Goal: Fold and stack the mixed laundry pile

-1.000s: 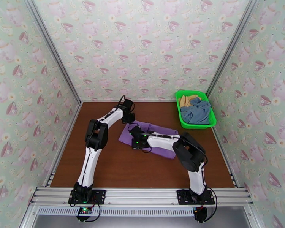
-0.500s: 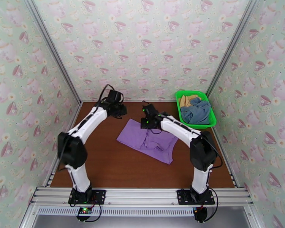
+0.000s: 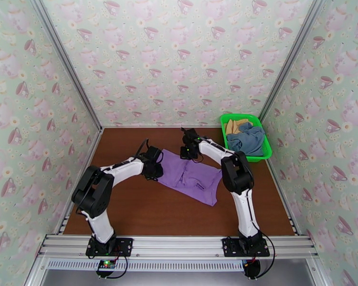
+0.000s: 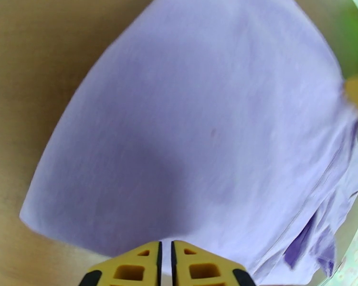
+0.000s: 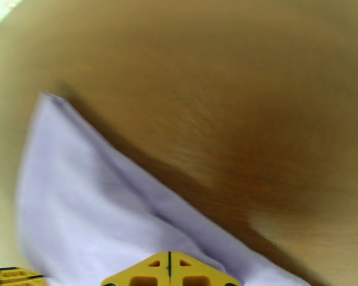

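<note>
1. The job is already under way. The purple shirt lies partly folded and mostly flat in the middle of the bench, a bit nearer the far edge. It has some folds already, and its near right part is wrinkly.
2. The blue-grey cloth and the tan cloth sit bunched up in the green basket, in the far right corner of the bench. They are not folded. There is no stack yet.
3. What is left, I think: finish folding the purple shirt, take the other two out, fold them, and pile all three.
4. The left gripper is at the shirt's left corner. Its jaws are almost together, with just a thin gap. I cannot tell if they pinch the cloth.
5. The right gripper is at the shirt's far edge. Its jaws are shut tight. I cannot tell if cloth is caught between them.
6. Count: three clothes, one of each colour. One basket. Two arms.
</note>
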`<state>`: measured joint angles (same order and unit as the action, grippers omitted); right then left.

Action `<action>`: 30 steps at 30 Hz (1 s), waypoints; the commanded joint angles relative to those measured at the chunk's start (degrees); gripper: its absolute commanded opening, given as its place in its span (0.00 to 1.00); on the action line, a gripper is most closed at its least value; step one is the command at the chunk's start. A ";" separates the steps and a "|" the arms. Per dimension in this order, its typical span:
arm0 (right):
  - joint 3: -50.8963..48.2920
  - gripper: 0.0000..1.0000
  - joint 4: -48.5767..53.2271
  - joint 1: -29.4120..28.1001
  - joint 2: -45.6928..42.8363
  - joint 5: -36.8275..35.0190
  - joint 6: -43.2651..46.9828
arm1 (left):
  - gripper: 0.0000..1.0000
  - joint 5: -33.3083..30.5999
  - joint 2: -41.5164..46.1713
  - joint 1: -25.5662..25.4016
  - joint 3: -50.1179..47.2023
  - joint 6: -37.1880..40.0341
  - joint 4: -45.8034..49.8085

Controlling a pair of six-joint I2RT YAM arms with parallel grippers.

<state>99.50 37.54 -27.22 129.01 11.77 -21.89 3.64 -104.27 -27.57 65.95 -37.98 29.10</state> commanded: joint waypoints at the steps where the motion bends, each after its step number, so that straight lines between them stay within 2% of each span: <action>1: -6.43 0.00 -4.19 0.51 -2.24 -1.77 -2.77 | 0.16 -2.17 -4.08 0.53 2.17 0.62 -0.11; 8: -23.28 0.00 -18.49 0.26 -8.88 -4.77 -16.47 | 0.14 2.00 -19.85 4.56 18.05 5.60 2.64; 13: -34.63 0.00 -28.91 -2.89 -13.55 -13.54 -29.71 | 0.14 3.70 -30.64 6.04 35.69 8.86 8.68; 18: -38.09 0.00 -34.26 -5.08 -13.31 -17.32 -37.17 | 0.14 5.22 -36.50 5.96 47.78 11.73 13.65; 22: -35.55 0.00 -32.03 -5.30 -14.05 -19.17 -34.65 | 0.17 5.50 -33.57 6.21 47.84 12.56 13.35; 25: -33.32 0.00 -29.52 -5.28 -16.87 -19.63 -29.12 | 0.28 4.60 -26.88 6.30 44.98 13.08 12.11; 27: -33.06 0.00 -28.84 -5.23 -20.45 -19.52 -24.38 | 0.42 3.52 -21.04 6.30 42.31 13.51 11.27; 28: -33.05 0.02 -28.03 -5.27 -22.66 -19.42 -21.35 | 0.51 2.98 -17.47 6.17 40.69 13.75 11.31; 30: -33.35 0.12 -25.61 -5.23 -27.19 -19.55 -14.89 | 0.63 1.81 -10.72 5.88 37.14 14.36 11.41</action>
<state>65.56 7.33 -32.21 108.99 -6.17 -46.74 7.62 -126.72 -21.56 105.01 -24.91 40.27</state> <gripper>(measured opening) 0.095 0.593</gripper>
